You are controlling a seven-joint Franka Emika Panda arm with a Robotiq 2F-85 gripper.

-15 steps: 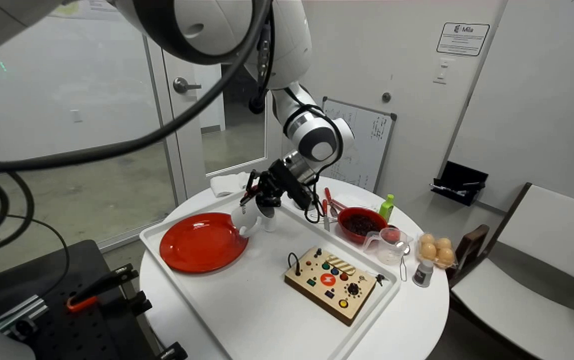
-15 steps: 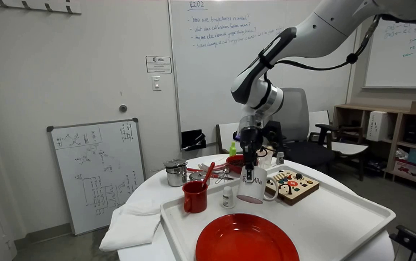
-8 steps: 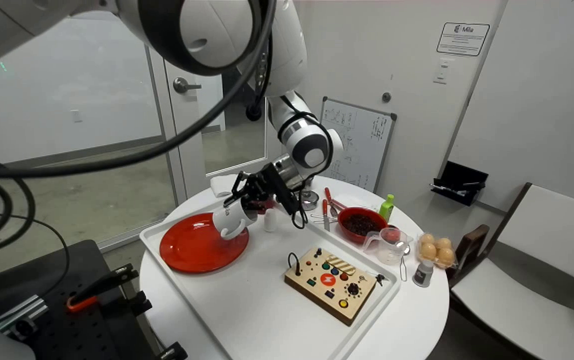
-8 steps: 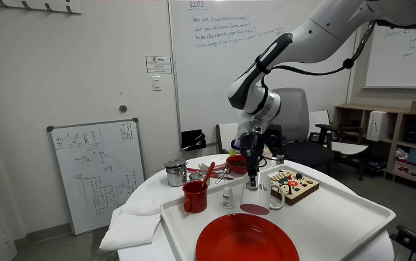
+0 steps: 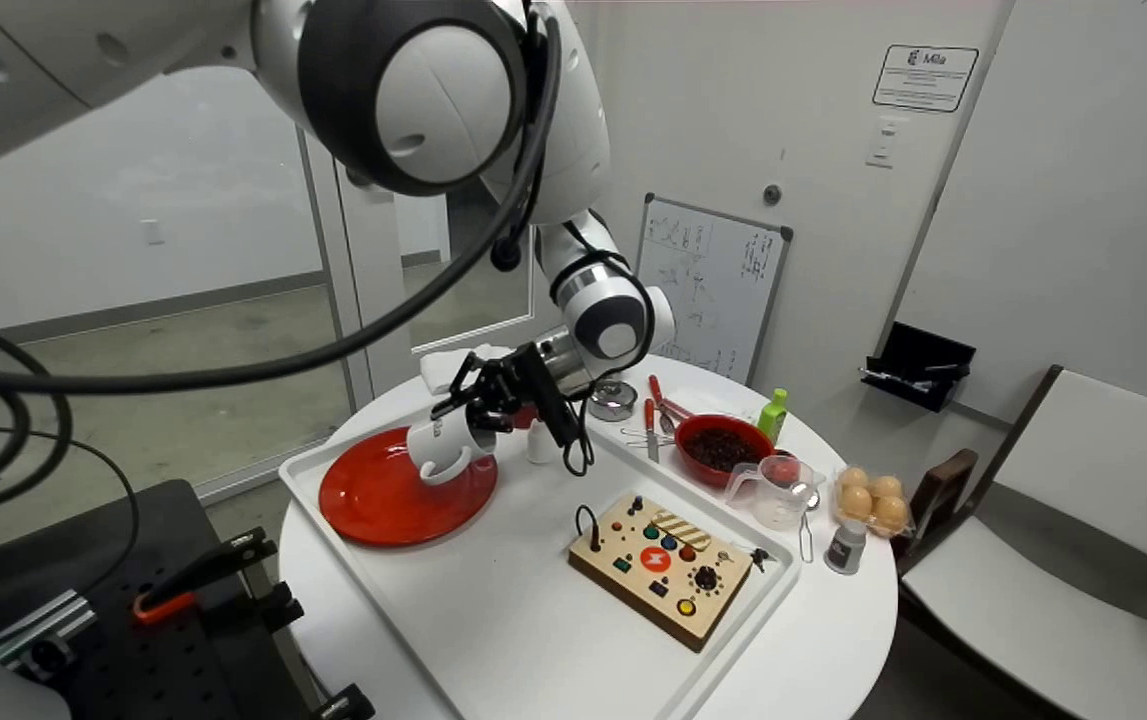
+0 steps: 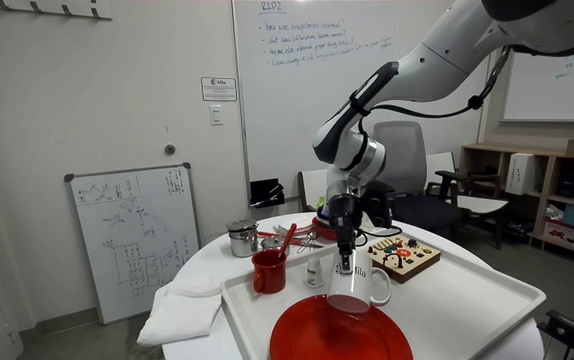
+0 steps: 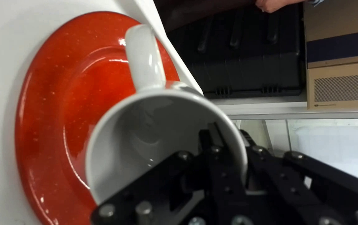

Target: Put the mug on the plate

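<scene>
We think we are at the part where the mug gets set down. The tool pinches the white mug by its lip: one finger is inside and its partner is outside. The mug is at the side of the big red plate that is closest to a small white bottle. It leans, with its mouth toward the tool and its bottom toward the plate. We cannot tell if it touches the plate or hangs just above.

Next, we should bring it more to the middle, tip it upright, and lower it softly until its bottom sits flat. Then we can let go and slide the inside finger out slowly, so the lip does not catch. If we let go while it leans, it could fall over. The handle sticks out, so we must not bump it.

The bottle stands on the white tray near a red mug, so we should not swing that way. A wooden box with knobs sits well apart from the plate. On the desk, past the tray, are a red bowl, some eggs and a white cloth.
</scene>
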